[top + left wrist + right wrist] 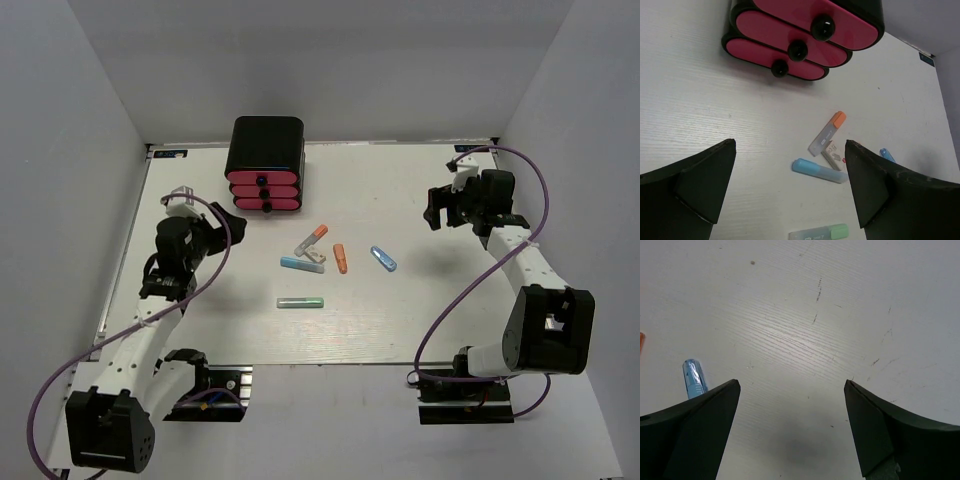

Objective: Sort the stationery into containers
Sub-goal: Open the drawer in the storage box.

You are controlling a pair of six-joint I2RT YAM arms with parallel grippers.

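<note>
The black cabinet [266,140] with three shut pink-red drawers [264,192] stands at the back left of the table; the left wrist view shows the drawers [790,35] too. Loose in the middle lie a grey pen with an orange tip [313,238], a white eraser [314,256], a light blue marker [300,265], an orange pen [340,259], a blue pen [383,259] and a green marker [300,302]. My left gripper [222,228] is open and empty, left of the pens, above the table. My right gripper [435,210] is open and empty, right of the blue pen [693,377].
White walls close in the table on the left, back and right. In the left wrist view the grey pen [827,133], eraser [835,154], light blue marker [819,170] and green marker [818,232] lie ahead between my open fingers [705,180].
</note>
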